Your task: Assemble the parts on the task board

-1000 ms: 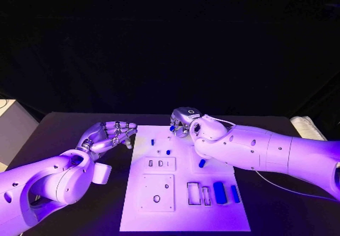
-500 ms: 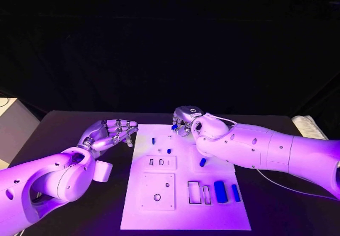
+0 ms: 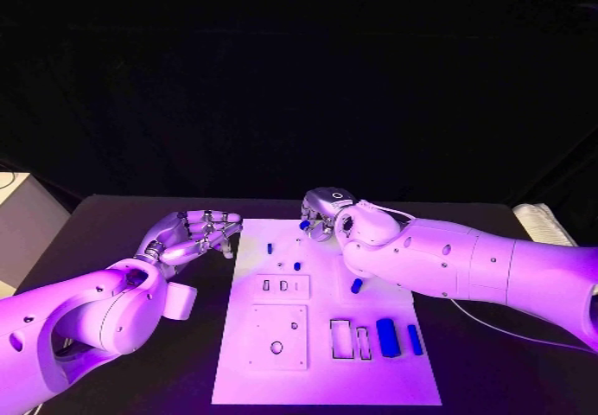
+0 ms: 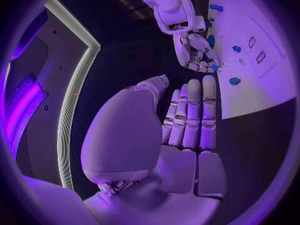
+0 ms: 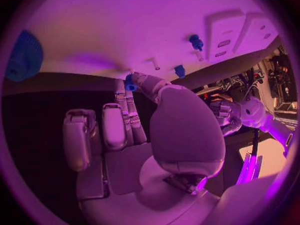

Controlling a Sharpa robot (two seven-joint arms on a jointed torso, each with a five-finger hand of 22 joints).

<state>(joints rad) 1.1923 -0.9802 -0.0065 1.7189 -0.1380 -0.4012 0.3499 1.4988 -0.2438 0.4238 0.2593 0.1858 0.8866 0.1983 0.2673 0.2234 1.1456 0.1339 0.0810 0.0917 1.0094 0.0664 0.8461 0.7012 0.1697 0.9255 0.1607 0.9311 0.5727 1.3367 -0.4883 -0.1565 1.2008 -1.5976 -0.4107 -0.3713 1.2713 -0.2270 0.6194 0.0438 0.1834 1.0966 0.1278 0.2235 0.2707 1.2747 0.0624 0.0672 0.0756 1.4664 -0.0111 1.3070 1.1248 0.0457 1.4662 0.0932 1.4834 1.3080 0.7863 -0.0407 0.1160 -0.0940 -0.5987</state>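
**Right hand pinching part at board's far edge**

Your task board (image 3: 327, 346) sits mid-table, no readable writing on it. Right hand (image 3: 327, 213) pinches a small blue part (image 5: 129, 83) over the far edge. Left hand (image 3: 194, 236) beside the board, fingers loosely apart, holding nothing.

No text, label, brand, number or sign can be read anywhere in these views, neither on the task board (image 3: 321, 363) nor on the arms.
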